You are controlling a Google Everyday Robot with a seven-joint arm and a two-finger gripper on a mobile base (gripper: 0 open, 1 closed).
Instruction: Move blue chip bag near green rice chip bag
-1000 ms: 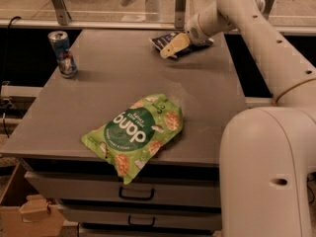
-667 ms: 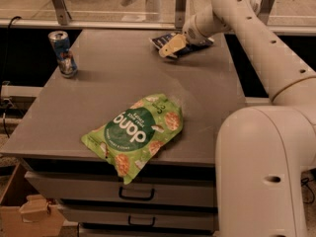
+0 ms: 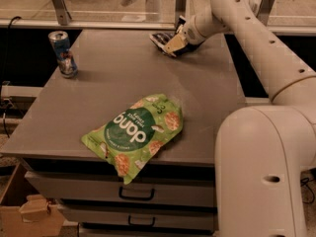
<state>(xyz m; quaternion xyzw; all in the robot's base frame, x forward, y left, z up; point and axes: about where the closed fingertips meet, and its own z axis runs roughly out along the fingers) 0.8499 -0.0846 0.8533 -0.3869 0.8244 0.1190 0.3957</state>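
Gripping the blue chip bag [image 3: 159,38] at the tabletop's [image 3: 98,88] far edge, well beyond the green rice chip bag [image 3: 133,132], the gripper's [image 3: 171,45] fingers hide much of it; its lettering cannot be read.

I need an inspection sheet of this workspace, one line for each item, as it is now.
Surface: grey table above drawers.
Job's things: blue chip bag at the far edge; green rice chip bag flat, overhanging the near edge; the two lie well apart.
Clutter: drink can upright, far left.
Claw: claw at the blue chip bag.
Cables: black cable left of the table.
Surroundings: cardboard box on the floor, lower left.
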